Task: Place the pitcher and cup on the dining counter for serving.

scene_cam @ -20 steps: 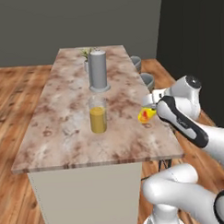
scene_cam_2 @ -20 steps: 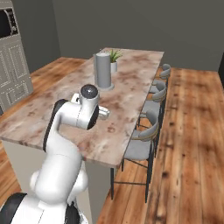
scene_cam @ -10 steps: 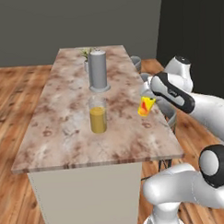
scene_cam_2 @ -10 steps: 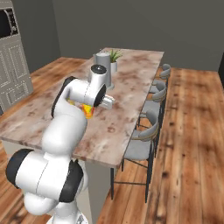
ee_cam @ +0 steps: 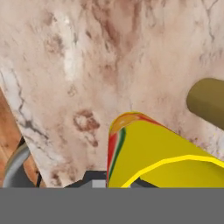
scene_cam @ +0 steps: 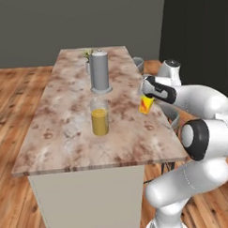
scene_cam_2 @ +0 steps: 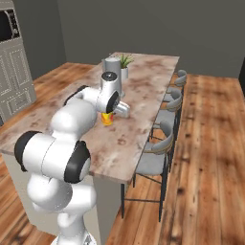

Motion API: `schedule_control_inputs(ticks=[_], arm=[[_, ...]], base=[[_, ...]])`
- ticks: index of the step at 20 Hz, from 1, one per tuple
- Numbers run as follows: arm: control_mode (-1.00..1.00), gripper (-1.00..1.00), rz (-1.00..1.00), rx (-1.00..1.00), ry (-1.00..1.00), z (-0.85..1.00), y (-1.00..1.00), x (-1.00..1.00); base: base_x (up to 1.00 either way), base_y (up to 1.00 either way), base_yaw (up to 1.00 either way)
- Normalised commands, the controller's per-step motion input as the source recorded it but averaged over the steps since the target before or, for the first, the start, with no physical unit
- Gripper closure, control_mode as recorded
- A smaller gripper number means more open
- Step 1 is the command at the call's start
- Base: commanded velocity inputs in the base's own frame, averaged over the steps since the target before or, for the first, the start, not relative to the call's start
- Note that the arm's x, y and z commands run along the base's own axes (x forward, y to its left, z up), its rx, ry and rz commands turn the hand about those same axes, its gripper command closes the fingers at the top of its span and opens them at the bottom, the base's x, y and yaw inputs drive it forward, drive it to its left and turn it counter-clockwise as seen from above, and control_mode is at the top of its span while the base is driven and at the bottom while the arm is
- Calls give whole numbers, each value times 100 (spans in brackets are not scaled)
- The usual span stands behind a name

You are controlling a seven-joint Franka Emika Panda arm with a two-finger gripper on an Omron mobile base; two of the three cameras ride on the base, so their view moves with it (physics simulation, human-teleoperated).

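The yellow cup (scene_cam: 145, 105) with red-orange markings hangs just above the right side of the dining counter (scene_cam: 65, 132), and my gripper (scene_cam: 147, 98) is shut on it. From the right base view the cup (scene_cam_2: 108, 118) shows under the hand (scene_cam_2: 111, 109). In the hand view the cup (ee_cam: 148, 153) fills the lower middle over the marbled top (ee_cam: 87, 65). The pitcher (scene_cam: 99, 117) with amber liquid stands upright on the counter's middle, left of the cup and apart from it. An amber shape at the hand view's right edge looks like the pitcher (ee_cam: 208, 100).
A tall grey metal cylinder (scene_cam: 99, 73) stands behind the pitcher, with a small potted plant (scene_cam: 88, 56) beyond it. Grey stools (scene_cam_2: 160, 139) line the counter's right side. The counter's right edge (scene_cam: 166, 127) runs close to the cup.
The arm has carried the cup a little farther along the counter. The pitcher has stayed put.
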Motion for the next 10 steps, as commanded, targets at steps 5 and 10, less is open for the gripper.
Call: schedule_control_inputs(ticks=[5, 10], arm=[[-100, 100, -10, 0, 0, -19, -6, 55], [-100, 100, -8, 0, 0, -65, 0, 24]], base=[[0, 0, 0], [0, 0, 0]])
